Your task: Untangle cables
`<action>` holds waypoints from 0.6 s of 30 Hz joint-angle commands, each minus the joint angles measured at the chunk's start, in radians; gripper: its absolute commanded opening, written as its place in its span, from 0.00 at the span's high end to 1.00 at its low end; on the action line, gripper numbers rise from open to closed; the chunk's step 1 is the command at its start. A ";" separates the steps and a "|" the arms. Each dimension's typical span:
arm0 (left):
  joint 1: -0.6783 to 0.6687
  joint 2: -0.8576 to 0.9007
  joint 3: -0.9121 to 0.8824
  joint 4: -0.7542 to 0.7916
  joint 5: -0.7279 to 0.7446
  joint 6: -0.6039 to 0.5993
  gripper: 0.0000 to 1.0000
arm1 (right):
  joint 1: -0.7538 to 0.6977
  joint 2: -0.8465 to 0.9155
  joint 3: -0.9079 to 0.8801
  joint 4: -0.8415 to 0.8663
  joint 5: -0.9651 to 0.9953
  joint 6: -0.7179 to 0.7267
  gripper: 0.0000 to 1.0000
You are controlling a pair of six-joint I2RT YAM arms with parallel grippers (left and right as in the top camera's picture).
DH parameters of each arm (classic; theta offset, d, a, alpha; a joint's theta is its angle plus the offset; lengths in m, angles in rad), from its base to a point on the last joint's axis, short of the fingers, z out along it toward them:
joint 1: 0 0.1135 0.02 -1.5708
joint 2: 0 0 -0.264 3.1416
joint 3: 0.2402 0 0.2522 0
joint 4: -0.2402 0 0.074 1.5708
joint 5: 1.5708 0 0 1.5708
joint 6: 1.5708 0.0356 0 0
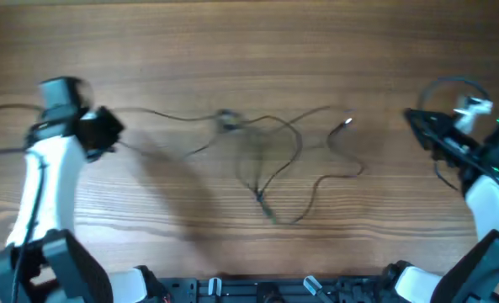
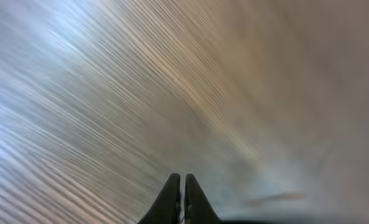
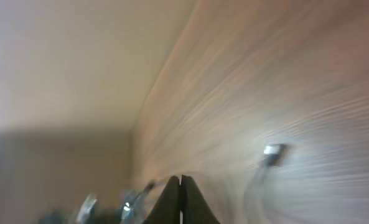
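The cables are thin black wires lying as loose loops across the middle of the table in the overhead view. A small knot sits at their upper left and a silver plug end at the upper right. One strand runs left toward my left gripper. Its jaws are shut, and whether the strand is pinched does not show. My right gripper is shut, right of the plug and apart from it. The plug shows blurred in the right wrist view.
The wooden table fills the overhead view. Thicker black arm cables run off the left edge and loop by the right arm. Both wrist views are motion-blurred. Arm bases stand along the front edge.
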 commanded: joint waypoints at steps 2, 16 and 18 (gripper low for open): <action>0.266 -0.017 -0.002 0.025 0.256 -0.022 0.96 | -0.193 -0.011 0.005 -0.048 0.075 -0.109 0.95; -0.322 -0.015 -0.002 0.114 0.805 0.347 0.96 | 0.034 -0.011 0.005 -0.261 0.116 -0.345 0.43; -0.520 -0.015 -0.002 0.173 0.779 0.353 0.96 | 0.072 -0.011 0.005 -0.266 0.173 -0.345 0.39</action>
